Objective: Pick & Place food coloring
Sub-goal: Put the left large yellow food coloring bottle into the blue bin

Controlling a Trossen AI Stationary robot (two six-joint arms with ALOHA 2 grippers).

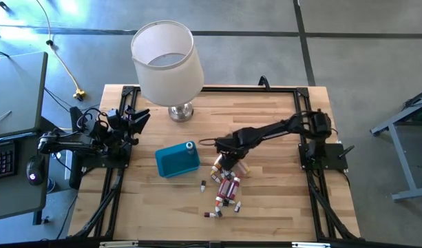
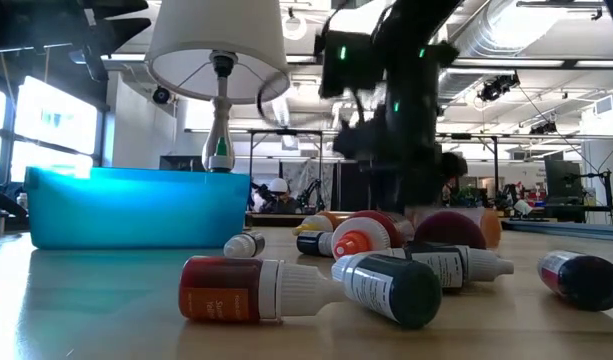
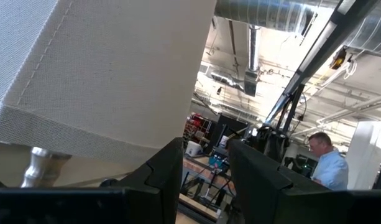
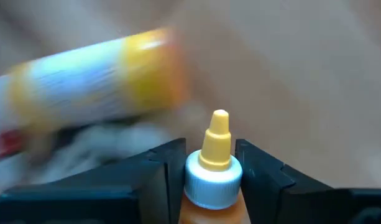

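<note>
Between my right hand's [image 4: 209,171] fingers, only the wrist view shows an orange bottle [image 4: 212,186], white collar clamped at both sides. From above, this hand sits on the food coloring pile [image 1: 226,187] on the worktop [image 1: 279,200], right of the blue tray [image 1: 176,160]; its contents I cannot tell. My left hand [image 3: 206,165], half-open, holds nothing.

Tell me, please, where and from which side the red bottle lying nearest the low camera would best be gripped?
The red bottle lies on its side, at the near edge of the pile, its white cap toward the dark bottle. Probably best: come straight down from above and close across its round labelled body, mid-length, jaws square to its long axis. The tapered cap would likely slip. The right gripper already has its fingers around an orange bottle.
</note>
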